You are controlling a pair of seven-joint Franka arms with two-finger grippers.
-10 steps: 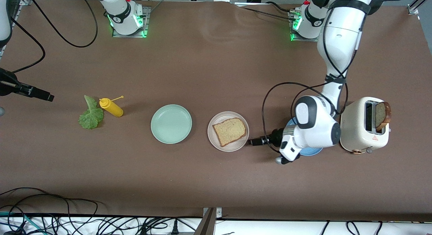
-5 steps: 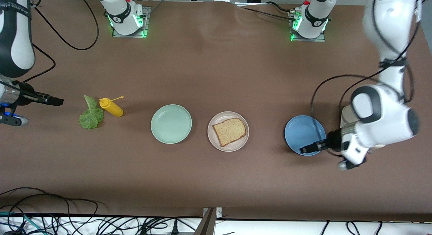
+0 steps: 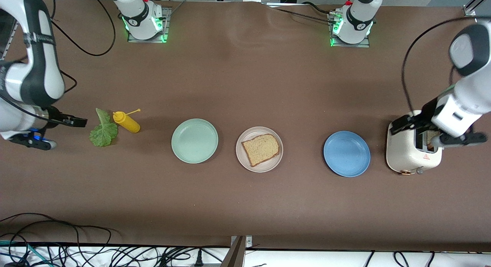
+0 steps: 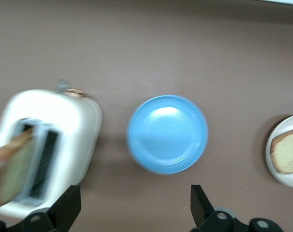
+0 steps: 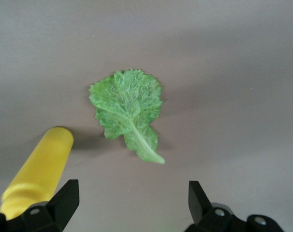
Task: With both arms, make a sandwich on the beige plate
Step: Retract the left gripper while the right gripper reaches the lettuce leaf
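Observation:
The beige plate (image 3: pixel 259 162) sits mid-table with one speckled bread slice (image 3: pixel 261 148) flat on it. Both also show in the left wrist view: the plate (image 4: pixel 271 164) and the slice (image 4: pixel 289 153). A second slice (image 4: pixel 11 169) stands in a slot of the white toaster (image 3: pixel 410 155). A green lettuce leaf (image 3: pixel 102 131) lies on the table at the right arm's end and also shows in the right wrist view (image 5: pixel 127 108). My left gripper (image 3: pixel 401 127) is open and empty, over the toaster's edge. My right gripper (image 3: pixel 76 122) is open and empty, beside the lettuce.
A yellow squeeze bottle (image 3: pixel 126 121) lies right beside the lettuce, toward the plates. A mint-green plate (image 3: pixel 194 140) is between the bottle and the beige plate. A blue plate (image 3: pixel 346 154) lies between the beige plate and the toaster.
My left arm swung from beside the beige plate, past the blue plate, to over the toaster. My right arm came in from the table's end toward the lettuce.

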